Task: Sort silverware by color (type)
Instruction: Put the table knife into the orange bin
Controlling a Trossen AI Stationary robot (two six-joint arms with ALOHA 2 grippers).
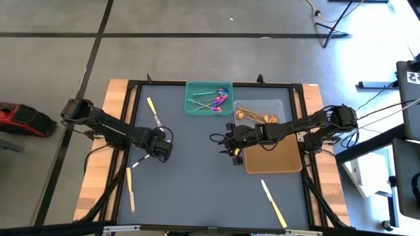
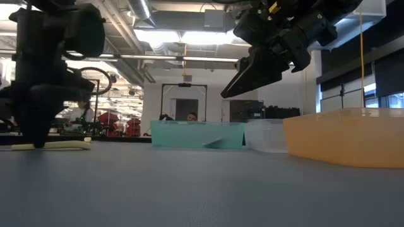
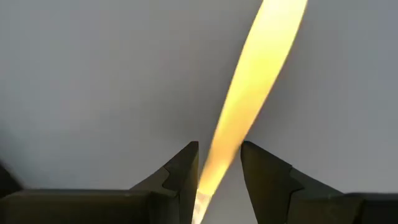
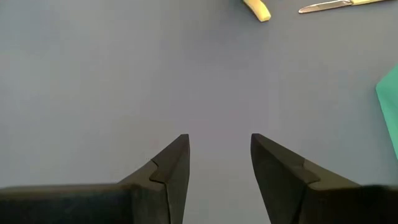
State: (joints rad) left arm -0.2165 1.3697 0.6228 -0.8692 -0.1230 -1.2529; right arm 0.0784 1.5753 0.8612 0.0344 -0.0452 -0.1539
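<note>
My left gripper (image 1: 159,151) is down at the table, left of centre. It is open, and its fingers stand on either side of a pale yellow knife (image 3: 249,93) that lies flat on the mat (image 2: 53,145). My right gripper (image 1: 222,145) is open with nothing in it. It hovers above the mat (image 2: 243,79) just left of the orange tray (image 1: 275,160). Other yellow knives lie at the far left (image 1: 152,108), near left (image 1: 130,190) and near right (image 1: 274,204). Purple spoons lie in the green tray (image 1: 209,97) and gold spoons in the clear tray (image 1: 259,113). My left gripper comes down from above with one finger (image 3: 183,171) on each side of the knife's narrow end (image 3: 214,168), the fingers across its length. The knife lies flat on the table. Whether the fingers touch it I cannot tell.
The three trays sit along the table's far and right side; the orange tray holds nothing that I can see. The middle of the dark mat (image 1: 197,190) is open room. The right wrist view shows two knives (image 4: 258,9) (image 4: 329,6) and a corner of the green tray (image 4: 392,93).
</note>
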